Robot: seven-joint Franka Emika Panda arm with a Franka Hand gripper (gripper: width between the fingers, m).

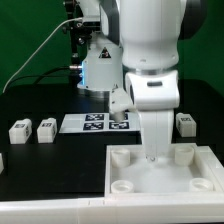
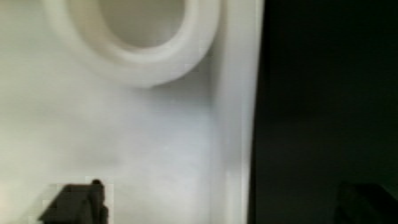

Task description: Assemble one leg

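Three legs show in the exterior view, small white blocky pegs with tags. Two lie at the exterior view's left (image 1: 20,129) (image 1: 46,128) and one at its right (image 1: 185,122). My gripper (image 1: 155,150) hangs low over the far edge of the large white panel (image 1: 160,178), between two of its corner sockets. In the wrist view the gripper (image 2: 219,205) is open and empty. One fingertip (image 2: 75,205) is over the panel (image 2: 160,130) and the other is over the black table beyond the panel's edge. A round socket (image 2: 134,35) lies ahead. No leg shows in the wrist view.
The marker board (image 1: 97,122) lies behind the panel, near the arm's base. A small white part (image 1: 2,160) shows at the exterior view's left edge. A green wall stands behind the black table (image 1: 50,170).
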